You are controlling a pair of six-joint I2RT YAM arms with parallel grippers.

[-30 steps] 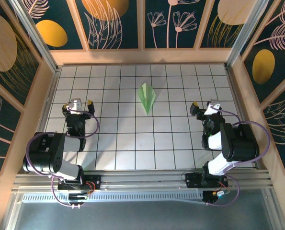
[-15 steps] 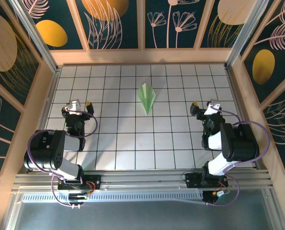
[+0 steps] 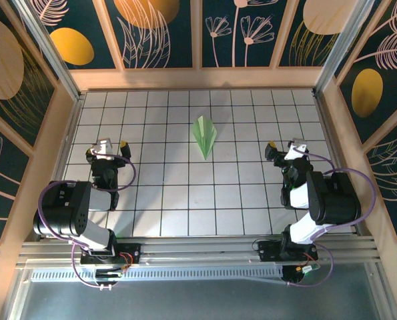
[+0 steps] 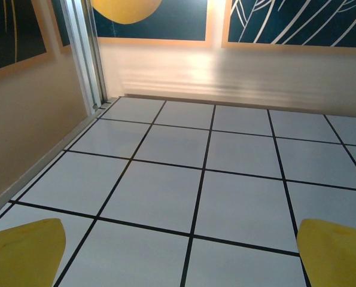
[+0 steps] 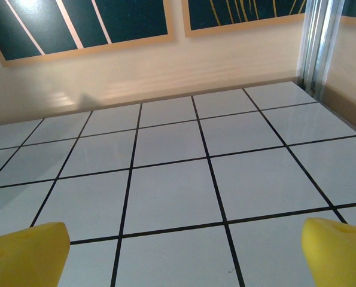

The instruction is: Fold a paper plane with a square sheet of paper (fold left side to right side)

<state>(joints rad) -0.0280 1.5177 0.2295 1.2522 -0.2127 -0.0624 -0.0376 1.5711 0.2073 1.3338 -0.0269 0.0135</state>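
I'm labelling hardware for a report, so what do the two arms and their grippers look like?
The left arm and right arm are black with white segments and looping purple cables. The left gripper and right gripper carry yellow fingertips.

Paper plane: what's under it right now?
The paper plane lies on the white tiled table, with nothing poking out around its edges. The tiles directly beneath it are covered by the paper.

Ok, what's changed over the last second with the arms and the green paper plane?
The left end effector drifted slightly toward its own left as that arm settled; nothing was taken hold of or let go. The right end effector stayed put, both remain open and empty, and the paper plane lies where it was.
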